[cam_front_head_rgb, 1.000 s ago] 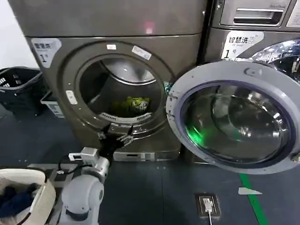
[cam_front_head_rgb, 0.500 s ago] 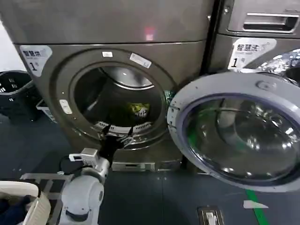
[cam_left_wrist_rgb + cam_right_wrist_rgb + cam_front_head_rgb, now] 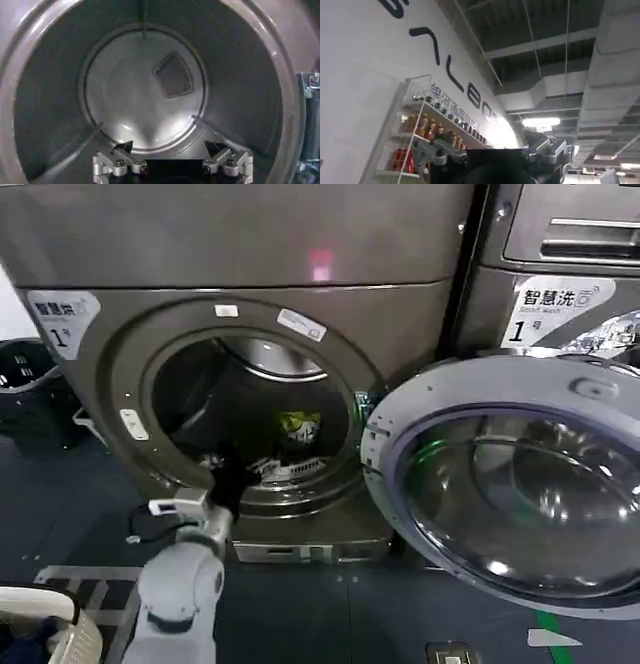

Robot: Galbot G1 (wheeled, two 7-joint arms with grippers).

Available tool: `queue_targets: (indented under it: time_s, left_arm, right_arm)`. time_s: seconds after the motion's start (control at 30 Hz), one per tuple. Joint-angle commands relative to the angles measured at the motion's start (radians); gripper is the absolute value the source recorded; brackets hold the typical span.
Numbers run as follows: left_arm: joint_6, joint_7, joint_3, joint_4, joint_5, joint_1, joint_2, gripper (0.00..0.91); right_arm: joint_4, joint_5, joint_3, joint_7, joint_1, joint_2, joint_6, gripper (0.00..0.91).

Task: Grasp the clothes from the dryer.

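Note:
The dryer (image 3: 300, 244) stands in front of me with its round door (image 3: 480, 374) swung open to the right. The clothes (image 3: 298, 427), a small yellow-green bundle, lie low inside the drum towards the front. My left gripper (image 3: 226, 466) is at the porthole's lower lip, left of the clothes and nearer to me. In the left wrist view the left gripper (image 3: 170, 150) is open, with bare drum wall (image 3: 145, 95) between its fingers. The right gripper (image 3: 490, 150) points up at a ceiling, away from the machine, jaws apart and holding nothing.
A second grey machine (image 3: 570, 244) stands to the right behind the open door. A dark basket (image 3: 20, 369) sits on the floor at the left. A white basket (image 3: 45, 629) with dark blue clothes is at the bottom left beside my arm.
The dryer has grown larger in the head view as I closed in. The left gripper stayed at the porthole's lower lip.

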Motion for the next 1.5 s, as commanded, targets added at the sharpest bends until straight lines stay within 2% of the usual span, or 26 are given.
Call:
queue_targets:
  time_s: [0.03,0.17,0.27,0.37,0.47,0.53,0.63,0.67,0.77,0.83,0.97,1.13,1.27,1.5]
  left_arm:
    - [-0.067,-0.005,0.000,0.257,-0.006,-0.181,0.016,0.907]
    - [-0.114,0.033,0.007,0.461,-0.006,-0.357,0.047,0.907]
    - [-0.131,0.285,0.030,0.640,0.140,-0.487,0.114,0.907]
    - [-0.193,0.533,0.082,0.773,0.321,-0.621,0.186,0.907]
    - [-0.288,0.606,0.142,1.011,0.435,-0.800,0.215,0.907]
    - [-0.343,0.648,0.185,1.192,0.484,-0.894,0.218,0.907]
    - [-0.451,0.736,0.268,1.363,0.595,-1.000,0.207,0.907]
    - [-0.509,0.796,0.330,1.438,0.653,-1.044,0.205,0.907]
    - [-0.611,0.907,0.455,1.676,0.801,-1.203,0.174,0.907]
    - [-0.641,0.999,0.528,1.757,0.805,-1.258,0.151,0.907]
    - [-0.660,1.073,0.609,1.859,0.861,-1.309,0.128,0.907]
    - [-0.599,1.076,0.687,1.942,0.904,-1.334,0.094,0.907]
    - [-0.526,1.043,0.698,1.971,0.908,-1.340,0.067,0.907]
    - [-0.511,1.022,0.717,2.011,0.907,-1.335,0.021,0.907]
  right_arm:
    - [0.001,-0.017,0.005,-0.002,0.003,0.002,-0.014,0.907]
    - [-0.004,-0.016,0.003,-0.006,0.010,0.006,-0.009,0.907]
    - [-0.004,-0.017,-0.009,-0.008,0.023,0.012,-0.004,0.907]
    - [0.002,-0.016,-0.024,-0.010,0.042,0.013,0.002,0.907]
    - [0.002,-0.016,-0.028,-0.010,0.049,0.014,0.006,0.907]
    - [-0.001,-0.016,-0.030,-0.011,0.052,0.014,0.008,0.907]
    - [0.000,-0.016,-0.031,-0.013,0.054,0.015,0.010,0.907]
    - [-0.001,-0.016,-0.031,-0.014,0.054,0.014,0.011,0.907]
    - [-0.003,-0.016,-0.028,-0.016,0.056,0.019,0.013,0.907]
    - [-0.002,-0.017,-0.034,-0.019,0.065,0.028,0.016,0.907]
    - [0.001,-0.017,-0.041,-0.025,0.073,0.038,0.020,0.907]
    - [0.000,-0.017,-0.037,-0.027,0.071,0.041,0.023,0.907]
    - [0.000,-0.017,-0.038,-0.030,0.071,0.044,0.025,0.907]
    - [-0.002,-0.019,-0.037,-0.036,0.070,0.048,0.030,0.907]
